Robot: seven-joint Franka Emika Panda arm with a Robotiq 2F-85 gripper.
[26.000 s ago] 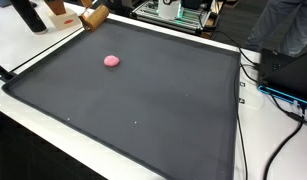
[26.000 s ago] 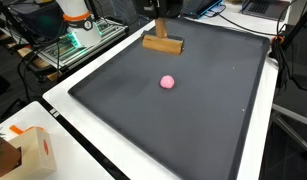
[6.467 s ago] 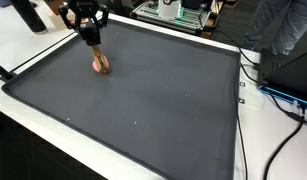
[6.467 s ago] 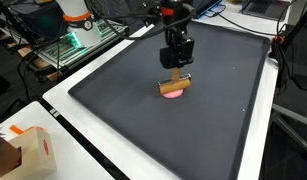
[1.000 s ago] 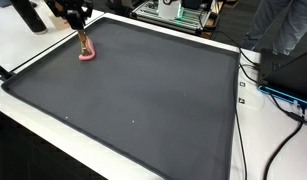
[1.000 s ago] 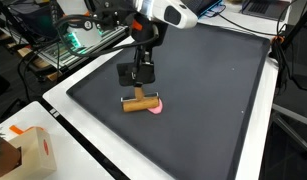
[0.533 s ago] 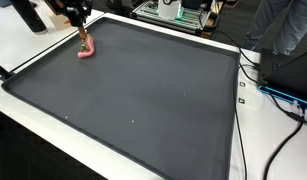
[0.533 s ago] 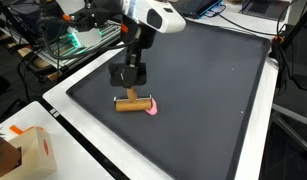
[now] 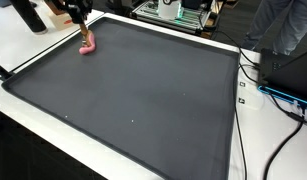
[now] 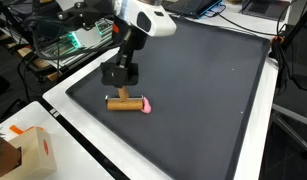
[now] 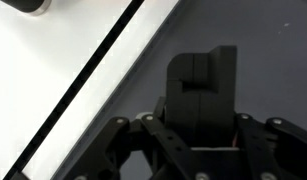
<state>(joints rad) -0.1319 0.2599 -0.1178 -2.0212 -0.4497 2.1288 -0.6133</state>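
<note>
My gripper point(image 10: 121, 90) hangs low over a large black mat point(image 10: 213, 90), close to the mat's edge by the white table. Under its fingers a short wooden roller point(image 10: 121, 102) rests on the mat, and a small pink lump point(image 10: 145, 104) touches one end of it. In an exterior view the gripper point(image 9: 83, 20) is near the mat's far corner, with the wooden roller point(image 9: 87, 36) standing over the pink lump point(image 9: 88, 48). In the wrist view the black fingers point(image 11: 188, 95) are half open, gripping the roller's black handle; they hide the roller and the lump. The gripper point(image 11: 203, 58) points at the mat point(image 11: 268, 40).
White table surface point(image 11: 53, 70) borders the mat. A cardboard box point(image 10: 33, 150) sits at one table corner. Cables point(image 9: 278, 95) and electronics point(image 9: 283, 70) lie beside the mat, an equipment rack point(image 10: 73, 38) stands behind, and a dark object point(image 9: 29, 16) is near the gripper.
Over the last second the gripper has carried the wooden roller sideways toward the mat's edge, and the pink lump has slid along with it. The fingers have stayed half open, gripping the roller's handle.
</note>
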